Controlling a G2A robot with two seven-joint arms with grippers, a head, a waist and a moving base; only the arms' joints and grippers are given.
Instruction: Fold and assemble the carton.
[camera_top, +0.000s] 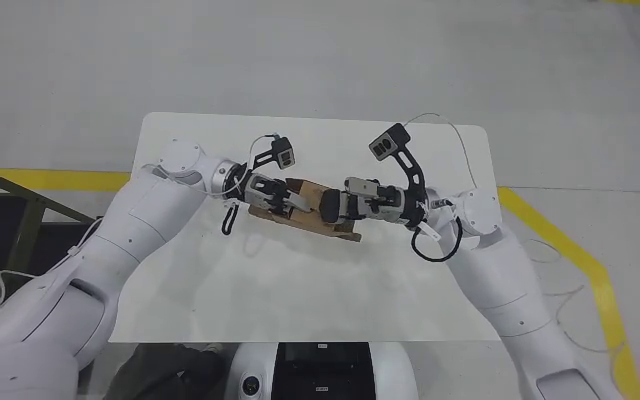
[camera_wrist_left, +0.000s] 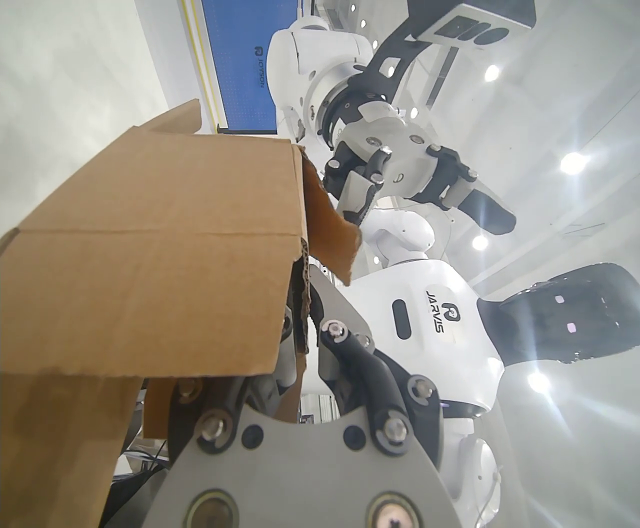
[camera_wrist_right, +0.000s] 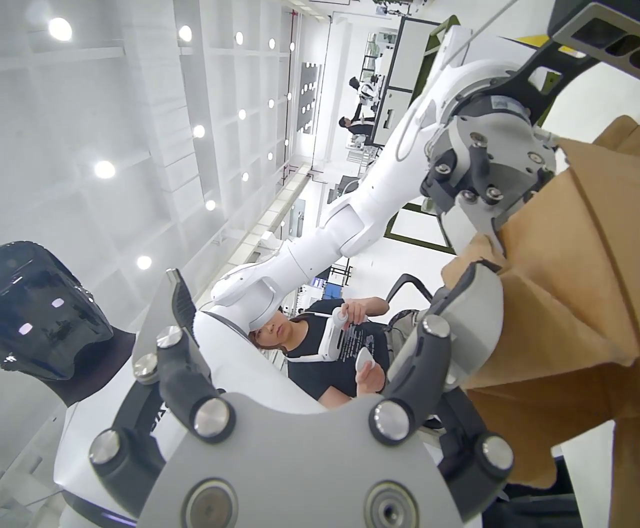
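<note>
Top view: above the table (camera_top: 300, 290), the left gripper (camera_top: 288, 200) pinches the brown carton's (camera_top: 305, 192) left wall. The right gripper (camera_top: 326, 209), spread wide, presses one finger (camera_wrist_right: 470, 310) against its right flap.

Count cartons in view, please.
1: a brown carton over the table's middle, between the left gripper, shut on one end, and the open right gripper.

left hand (camera_top: 292, 199) — fingers clamped | right hand (camera_top: 330, 208) — fingers spread | hands facing, close together
</note>
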